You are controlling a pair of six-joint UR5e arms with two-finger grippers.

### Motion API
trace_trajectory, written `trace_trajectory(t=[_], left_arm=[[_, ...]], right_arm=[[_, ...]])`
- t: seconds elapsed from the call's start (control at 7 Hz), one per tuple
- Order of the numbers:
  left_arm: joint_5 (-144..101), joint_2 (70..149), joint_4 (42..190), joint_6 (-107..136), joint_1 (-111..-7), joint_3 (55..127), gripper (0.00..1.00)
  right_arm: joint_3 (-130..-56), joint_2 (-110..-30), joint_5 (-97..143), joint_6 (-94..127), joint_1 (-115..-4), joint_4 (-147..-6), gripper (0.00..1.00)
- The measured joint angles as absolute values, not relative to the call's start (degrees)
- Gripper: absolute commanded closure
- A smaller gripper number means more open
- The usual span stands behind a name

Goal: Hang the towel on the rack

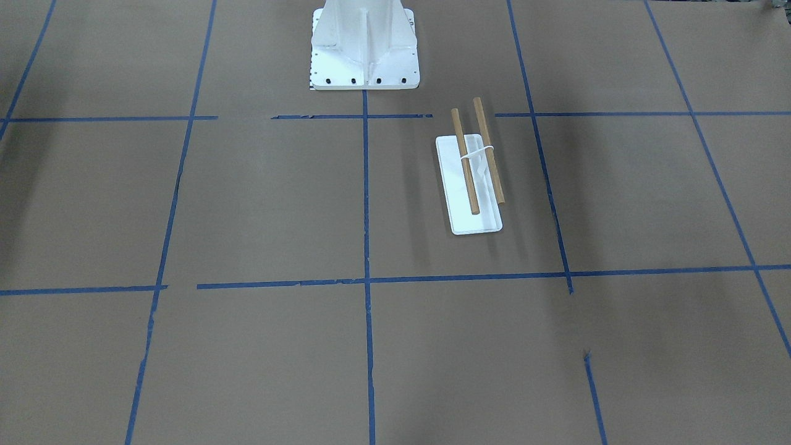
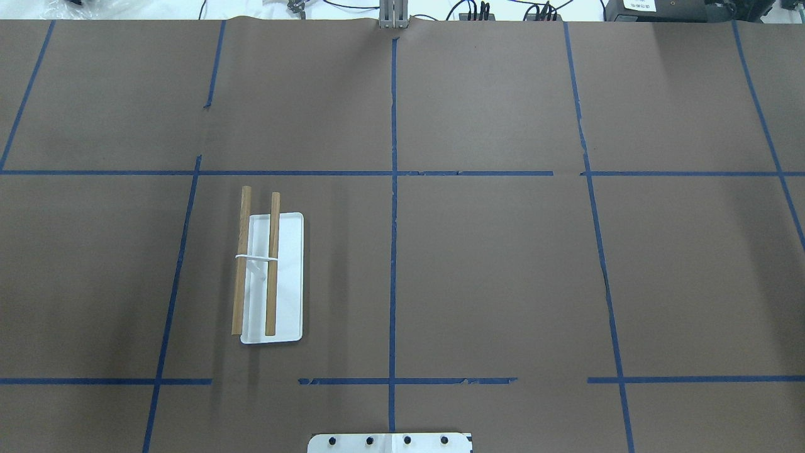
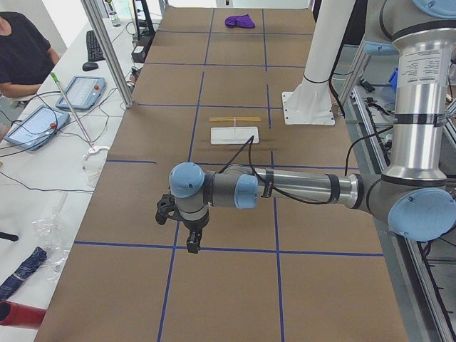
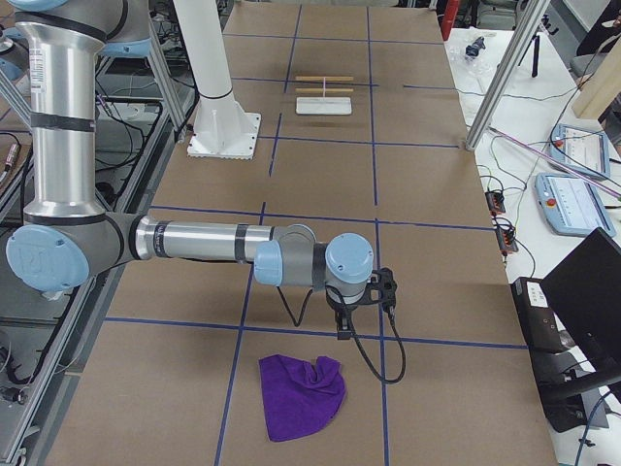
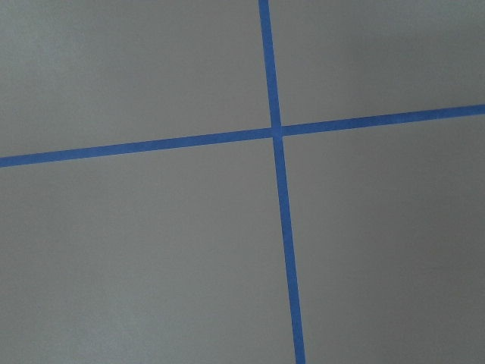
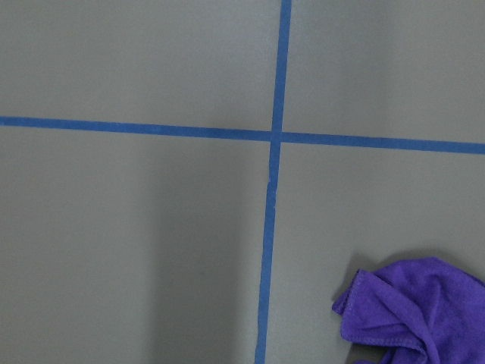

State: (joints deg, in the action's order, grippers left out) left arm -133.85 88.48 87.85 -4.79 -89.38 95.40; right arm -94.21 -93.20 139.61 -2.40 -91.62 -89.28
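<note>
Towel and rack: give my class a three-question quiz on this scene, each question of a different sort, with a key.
1. True or false: the towel already hangs on the rack.
2. Which colour is the towel? A white, B purple, C green.
3. Fill in: the towel lies crumpled on the table, close to the ____ gripper.
Key: 1 false, the rack is bare; 2 B; 3 right, the right gripper hangs just beside it.

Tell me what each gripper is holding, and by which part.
Nothing is held. The purple towel lies crumpled on the table, apart from the right gripper; the left gripper hangs far from both towel and rack.
</note>
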Motion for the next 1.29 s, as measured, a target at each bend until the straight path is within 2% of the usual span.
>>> trace_trajectory(t=[0.43,0.57,1.0,1.29], left_arm=[[-133.86,88.50,87.81,-4.53,-89.38,97.17,0.00],[-133.86,88.50,87.81,-4.50,-89.41,97.67,0.00],[-133.91,88.51,87.75,-4.43,-89.47,98.86,0.00],[-133.96,88.45,87.76,-4.40,-89.47,99.18,0.00]], right_arm=[[-92.39,-92.12,140.13,4.54,-90.58,-88.59,0.00],[-89.30,-92.58,139.31,4.04,-89.88,-84.26,0.00],[-73.19,-93.57,136.92,0.48,-88.54,-57.50,0.00],[-69.66,-94.56,136.68,0.12,-85.82,-50.97,0.00]])
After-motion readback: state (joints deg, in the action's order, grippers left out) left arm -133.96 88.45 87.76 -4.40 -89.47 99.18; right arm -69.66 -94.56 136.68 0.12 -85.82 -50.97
